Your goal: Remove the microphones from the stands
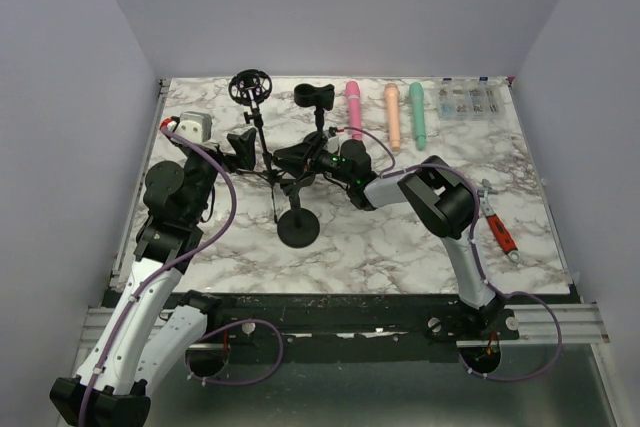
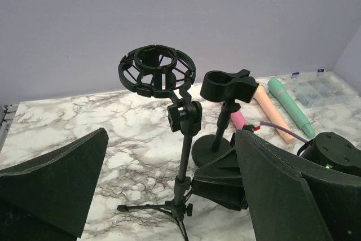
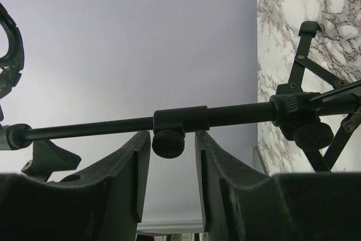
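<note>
A black tripod stand (image 1: 262, 143) carries an empty ring-shaped shock mount (image 1: 249, 87). No microphone sits in it. In the left wrist view its pole (image 2: 183, 162) stands between my wide-open left fingers, mount (image 2: 157, 71) above. My left gripper (image 1: 240, 147) is open and empty beside the pole. My right gripper (image 1: 300, 159) is open. In the right wrist view its fingers (image 3: 127, 167) flank a clamp knob (image 3: 168, 143) on the stand's pole (image 3: 231, 115) without closing on it. Pink (image 1: 354, 107), peach (image 1: 393, 115) and green (image 1: 417, 112) microphones lie at the back.
A second stand with an empty clip (image 1: 318, 97) stands behind the grippers, on a round base (image 2: 211, 150). A black disc base (image 1: 298, 229) sits in front. A clear plastic box (image 1: 468, 100) is at the back right. A red-handled tool (image 1: 500, 232) lies at the right.
</note>
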Controlling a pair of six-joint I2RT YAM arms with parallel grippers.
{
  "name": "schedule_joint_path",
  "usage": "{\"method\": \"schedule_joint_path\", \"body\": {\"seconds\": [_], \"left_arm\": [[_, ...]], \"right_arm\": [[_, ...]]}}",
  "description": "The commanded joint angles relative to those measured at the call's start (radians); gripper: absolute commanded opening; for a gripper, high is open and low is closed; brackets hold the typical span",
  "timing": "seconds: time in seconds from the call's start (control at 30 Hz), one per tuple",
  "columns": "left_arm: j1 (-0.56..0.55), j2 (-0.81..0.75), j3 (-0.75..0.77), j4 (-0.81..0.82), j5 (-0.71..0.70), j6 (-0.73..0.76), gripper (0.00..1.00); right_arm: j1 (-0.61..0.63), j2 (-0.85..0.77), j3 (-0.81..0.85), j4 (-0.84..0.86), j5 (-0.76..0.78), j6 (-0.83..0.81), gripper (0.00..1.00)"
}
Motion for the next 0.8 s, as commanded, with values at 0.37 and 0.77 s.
{"method": "schedule_joint_path", "body": {"seconds": [0.37, 0.77], "left_arm": [[0.0, -0.006, -0.013, 0.024, 0.015, -0.007, 0.98], [0.001, -0.006, -0.016, 0.025, 0.012, -0.002, 0.99]], "right_arm": [[0.011, 0.011, 0.022, 0.02, 0.02, -0.031, 0.35], [0.015, -0.006, -0.006, -0.008, 0.04, -0.16, 0.01]]}}
